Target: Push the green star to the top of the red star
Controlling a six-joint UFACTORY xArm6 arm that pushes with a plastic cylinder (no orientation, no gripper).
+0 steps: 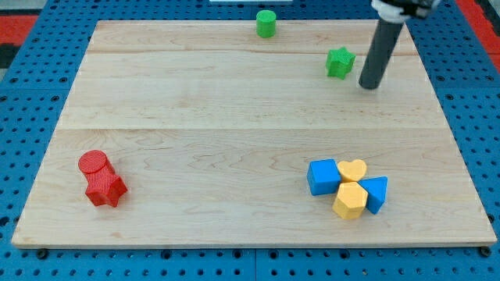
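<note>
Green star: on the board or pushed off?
On the board. The green star sits on the wood near the view's top right, inside the edge, my tip just right of it.

A pale wooden board point(234, 94) is lying flat on a blue pegboard surface point(31, 101), which is showing on all sides of it. A green cylinder point(266, 23) is standing upright near the board's edge at the view's top. A red cylinder point(94, 163) is sitting near the view's bottom left. Four blocks are crowding together at the view's bottom right: a blue cube point(323, 176) is touching a yellow heart point(352, 170) on its right; a yellow hexagon point(350, 200) is lying just below the heart; a blue triangle point(376, 193) is pressing against the hexagon's right side.
</note>
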